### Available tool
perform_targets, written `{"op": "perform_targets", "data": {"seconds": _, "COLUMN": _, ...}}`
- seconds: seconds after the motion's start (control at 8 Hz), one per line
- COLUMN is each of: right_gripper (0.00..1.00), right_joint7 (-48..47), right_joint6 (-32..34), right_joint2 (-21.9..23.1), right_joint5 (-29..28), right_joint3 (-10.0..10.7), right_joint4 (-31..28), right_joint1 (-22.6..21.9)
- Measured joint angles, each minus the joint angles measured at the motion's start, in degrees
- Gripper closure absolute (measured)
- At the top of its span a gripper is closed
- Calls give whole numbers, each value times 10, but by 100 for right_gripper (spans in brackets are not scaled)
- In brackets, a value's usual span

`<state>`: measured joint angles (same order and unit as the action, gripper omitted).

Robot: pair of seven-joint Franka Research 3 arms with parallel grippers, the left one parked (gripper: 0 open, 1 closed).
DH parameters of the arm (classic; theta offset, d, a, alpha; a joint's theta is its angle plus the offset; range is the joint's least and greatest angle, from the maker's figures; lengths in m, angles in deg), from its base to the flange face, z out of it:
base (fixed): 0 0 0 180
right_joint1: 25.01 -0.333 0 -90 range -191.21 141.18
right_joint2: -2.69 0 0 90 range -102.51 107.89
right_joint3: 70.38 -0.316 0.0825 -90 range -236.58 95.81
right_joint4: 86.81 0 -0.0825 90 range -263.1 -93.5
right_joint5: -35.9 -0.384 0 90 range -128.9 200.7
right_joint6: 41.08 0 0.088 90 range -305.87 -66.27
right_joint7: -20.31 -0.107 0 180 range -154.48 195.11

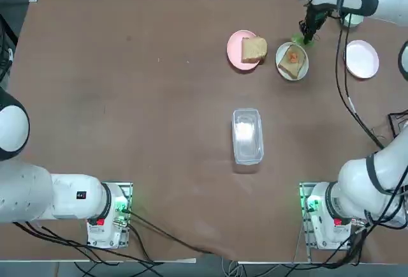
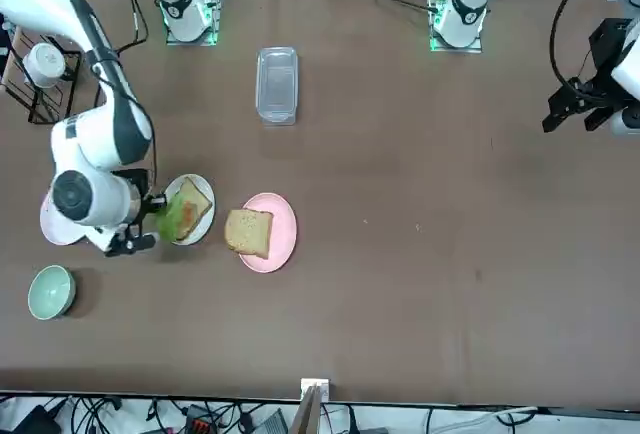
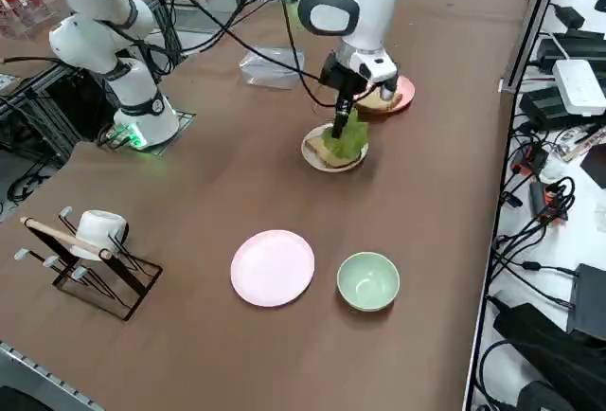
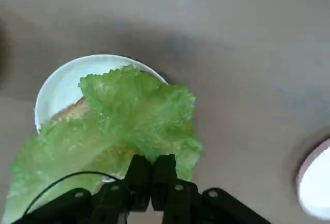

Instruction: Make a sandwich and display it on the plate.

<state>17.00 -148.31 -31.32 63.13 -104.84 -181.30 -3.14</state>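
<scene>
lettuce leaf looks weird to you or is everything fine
Nothing stands out. The lettuce leaf hangs from the shut right gripper over the white plate, where a bread slice with orange filling lies flat.

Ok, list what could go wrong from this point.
1. The right gripper pinches the lettuce only by its edge, with the jaws shut on it; the leaf may slip or land skewed.
2. The white plate is barely wider than the bread, so the lettuce could drape over its rim.
3. The top slice sits apart on the pink plate; stacking it may shift the filling.
</scene>
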Motion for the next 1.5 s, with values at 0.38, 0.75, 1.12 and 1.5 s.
{"op": "perform_targets", "data": {"seconds": 0.38, "right_gripper": 96, "right_joint7": 58, "right_joint6": -17, "right_joint2": 0, "right_joint5": 36, "right_joint3": 0, "right_joint4": -19, "right_joint1": -13}}
{"op": "perform_targets", "data": {"seconds": 0.75, "right_gripper": 96, "right_joint7": 67, "right_joint6": -30, "right_joint2": 0, "right_joint5": 71, "right_joint3": -1, "right_joint4": -42, "right_joint1": -29}}
{"op": "perform_targets", "data": {"seconds": 1.12, "right_gripper": 96, "right_joint7": 63, "right_joint6": -71, "right_joint2": 8, "right_joint5": 104, "right_joint3": 0, "right_joint4": -80, "right_joint1": -32}}
{"op": "perform_targets", "data": {"seconds": 1.5, "right_gripper": 94, "right_joint7": 55, "right_joint6": -83, "right_joint2": 10, "right_joint5": 117, "right_joint3": 0, "right_joint4": -93, "right_joint1": -31}}
